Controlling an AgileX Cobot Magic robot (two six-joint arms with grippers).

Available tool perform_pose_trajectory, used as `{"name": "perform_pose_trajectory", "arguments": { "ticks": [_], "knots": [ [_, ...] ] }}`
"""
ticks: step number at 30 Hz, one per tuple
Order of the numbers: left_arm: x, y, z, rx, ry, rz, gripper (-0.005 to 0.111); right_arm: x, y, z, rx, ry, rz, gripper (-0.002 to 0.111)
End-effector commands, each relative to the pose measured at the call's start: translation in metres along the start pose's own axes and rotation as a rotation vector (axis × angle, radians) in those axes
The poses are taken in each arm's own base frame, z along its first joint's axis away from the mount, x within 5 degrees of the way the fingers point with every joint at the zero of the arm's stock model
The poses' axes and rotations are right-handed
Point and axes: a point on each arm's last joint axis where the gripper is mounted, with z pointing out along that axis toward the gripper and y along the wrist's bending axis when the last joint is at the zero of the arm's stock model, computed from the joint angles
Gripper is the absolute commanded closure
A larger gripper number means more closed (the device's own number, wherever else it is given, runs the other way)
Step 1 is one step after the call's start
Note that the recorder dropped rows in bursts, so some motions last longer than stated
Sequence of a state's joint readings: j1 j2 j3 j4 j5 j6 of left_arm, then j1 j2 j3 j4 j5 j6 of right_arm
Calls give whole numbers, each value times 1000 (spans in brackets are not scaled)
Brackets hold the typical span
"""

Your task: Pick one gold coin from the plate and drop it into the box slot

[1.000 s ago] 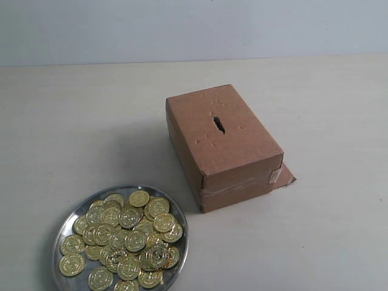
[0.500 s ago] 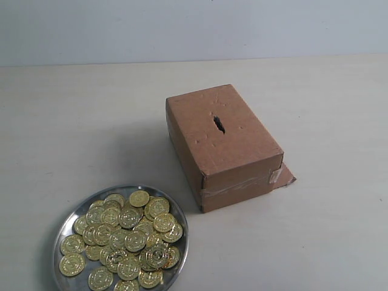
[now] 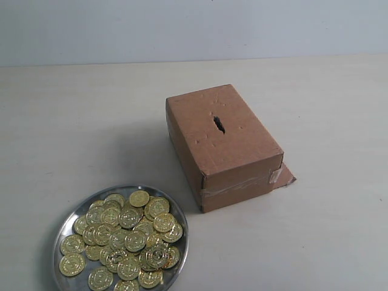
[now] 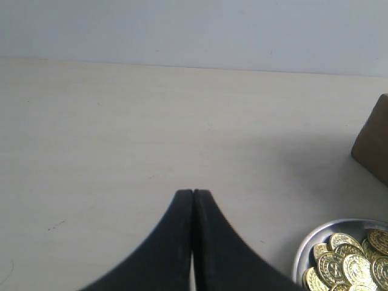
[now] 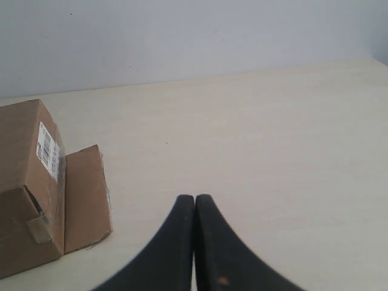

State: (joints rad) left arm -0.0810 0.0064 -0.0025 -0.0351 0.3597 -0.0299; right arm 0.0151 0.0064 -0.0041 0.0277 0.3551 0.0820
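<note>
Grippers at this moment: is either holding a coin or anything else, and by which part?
Nothing is held. The left gripper and the right gripper are both shut on nothing; the gold coins lie in the plate.

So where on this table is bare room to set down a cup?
The table is bare left of the box and behind the plate. Also bare: the wide stretch right of the box, past its flap. It is tight between the plate's rim and the box's near corner, and the plate is full of coins.
</note>
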Motion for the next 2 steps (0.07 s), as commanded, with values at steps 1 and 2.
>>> {"name": "perform_pose_trajectory", "arguments": {
  "ticks": [1, 2],
  "knots": [
    [0, 0, 0, -4, -10, 4, 107, 1, 0, 0, 2, -8, 0, 108],
    [0, 0, 0, -4, -10, 4, 107, 1, 0, 0, 2, -8, 0, 108]
  ]
}}
